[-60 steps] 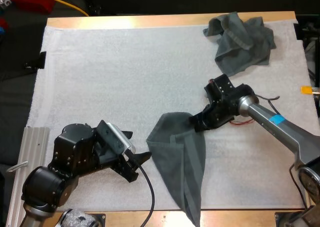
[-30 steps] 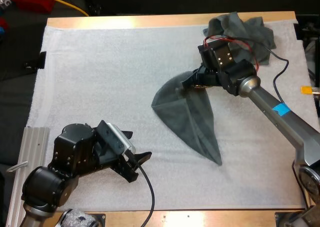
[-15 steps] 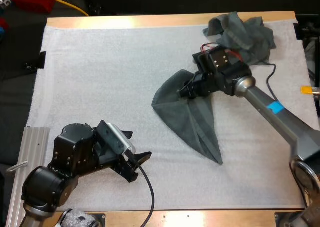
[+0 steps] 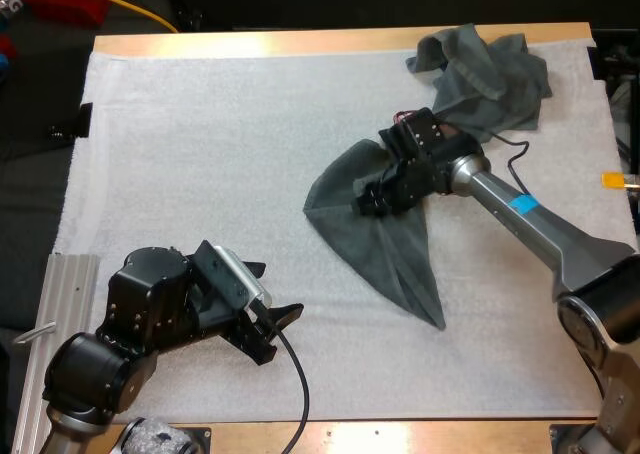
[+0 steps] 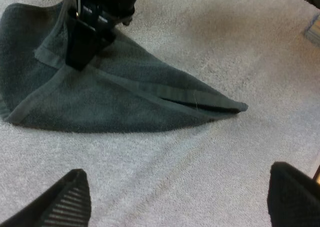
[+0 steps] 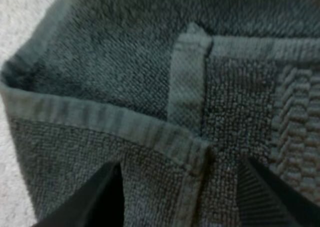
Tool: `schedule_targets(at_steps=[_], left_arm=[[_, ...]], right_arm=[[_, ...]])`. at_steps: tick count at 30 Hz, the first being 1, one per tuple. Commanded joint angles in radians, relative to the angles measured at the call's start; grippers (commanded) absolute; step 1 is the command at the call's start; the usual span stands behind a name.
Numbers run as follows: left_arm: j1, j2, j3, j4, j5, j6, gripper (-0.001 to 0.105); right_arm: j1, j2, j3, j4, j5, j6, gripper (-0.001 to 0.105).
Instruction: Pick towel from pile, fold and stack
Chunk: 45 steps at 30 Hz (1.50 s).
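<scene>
Grey-green terry towel [image 4: 385, 244] lies limp and light beneath the right gripper [image 4: 370, 202], whose fingers [image 6: 95, 197] stand spread; the thick hemmed corner between them looks the surest pinch.

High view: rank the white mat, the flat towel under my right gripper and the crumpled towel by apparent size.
1. white mat, by far largest.
2. flat towel and crumpled towel: about alike in area, so unranked; the crumpled one lies farther from the camera.
</scene>
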Motion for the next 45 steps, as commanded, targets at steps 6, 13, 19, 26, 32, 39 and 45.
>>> schedule_targets(at_steps=[6,13,19,26,32,39,45], left_arm=[[-0.002,-0.007,-0.007,0.000,0.006,0.002,0.071],[-0.002,-0.007,-0.007,0.000,0.006,0.002,0.071],[-0.002,-0.007,-0.006,0.002,0.002,0.002,0.071],[-0.002,-0.007,0.005,0.008,-0.020,0.002,0.071],[-0.002,-0.007,0.005,0.008,-0.020,0.002,0.071],[-0.002,-0.007,0.005,0.002,-0.020,0.002,0.071],[-0.002,-0.007,0.005,0.001,-0.020,0.002,0.071]], right_arm=[[0.000,0.028,-0.003,-0.014,-0.026,0.006,0.049],[0.000,0.038,-0.003,-0.040,-0.079,0.064,0.028],[0.000,0.058,-0.003,-0.039,-0.086,0.108,0.026],[0.004,0.058,-0.003,-0.039,-0.111,0.112,0.008],[0.036,0.043,-0.003,-0.036,-0.150,0.112,0.000],[0.120,0.006,-0.003,-0.040,-0.149,0.104,0.000],[0.206,-0.002,-0.005,-0.040,-0.167,0.131,0.000]])
